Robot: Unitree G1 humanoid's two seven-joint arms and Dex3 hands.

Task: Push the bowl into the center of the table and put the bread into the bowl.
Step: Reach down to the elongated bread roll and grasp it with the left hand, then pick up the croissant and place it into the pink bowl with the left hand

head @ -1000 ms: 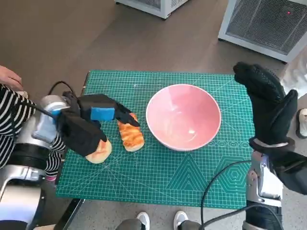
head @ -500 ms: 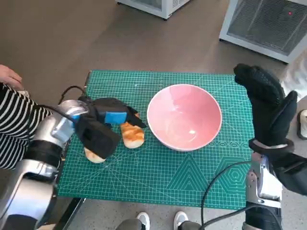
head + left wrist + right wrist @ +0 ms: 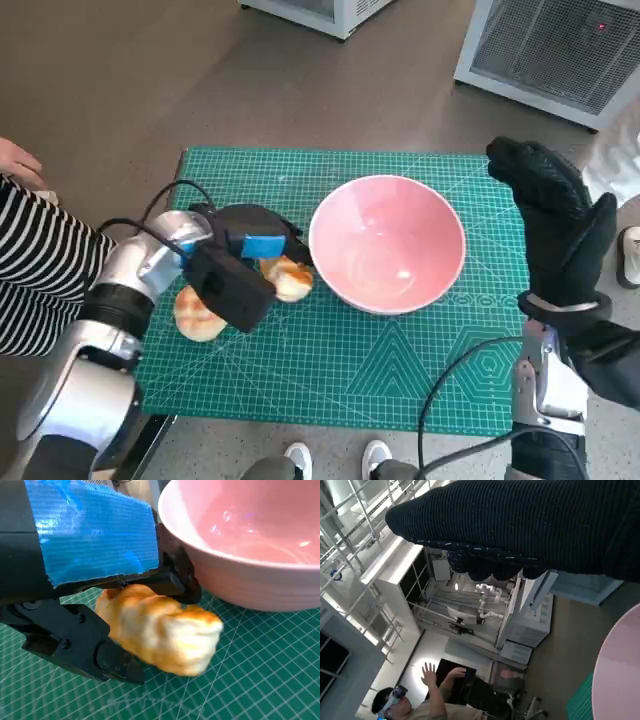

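Observation:
A pink bowl (image 3: 387, 243) stands on the green cutting mat (image 3: 400, 370), right of the middle. My left hand (image 3: 245, 262) grips a long golden piece of bread (image 3: 290, 278), which hangs just beside the bowl's left wall. In the left wrist view the bread (image 3: 160, 630) sits between the black fingers (image 3: 115, 657), close to the bowl (image 3: 240, 540). A second round bread roll (image 3: 197, 314) lies on the mat under my left forearm. My right hand (image 3: 560, 225) stands raised at the mat's right edge, fingers apart, holding nothing.
A person in a striped sleeve (image 3: 40, 270) sits at the left of the table. White appliances (image 3: 555, 50) stand on the floor beyond the mat. Shoes (image 3: 335, 462) show below the near edge. A cable (image 3: 460, 385) loops over the mat's near right corner.
My left hand has carried the long bread a little to the right, closer to the bowl's left wall. The round roll stays behind. The right hand has not moved.

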